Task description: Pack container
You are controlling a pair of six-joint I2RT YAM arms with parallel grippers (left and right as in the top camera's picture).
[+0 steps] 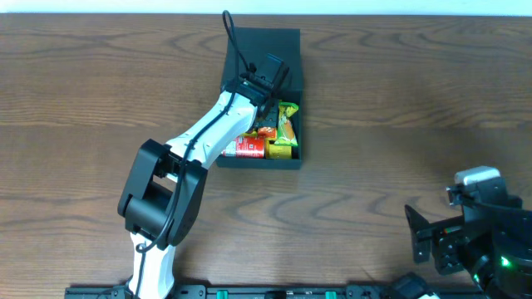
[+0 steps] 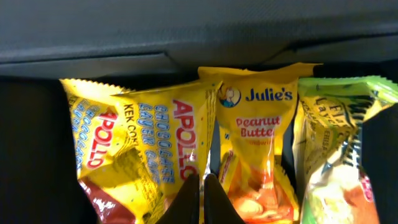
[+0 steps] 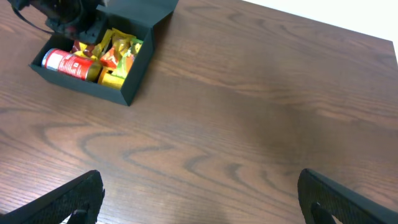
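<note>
The container [image 1: 258,163], on the table [image 1: 399,100], looks stiff but light, its flap lid [image 1: 266,46] best taken at the free edge; the left claw [image 2: 202,193], tips together, is inside it, the right claw [image 3: 199,193], spread, well apart.

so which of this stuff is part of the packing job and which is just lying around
Job in hand: container, holding the red can, Apollo packet, Julie's packet and green packet; left gripper down among the packets.

Not in it: right gripper, open above the table, far from the container.
</note>
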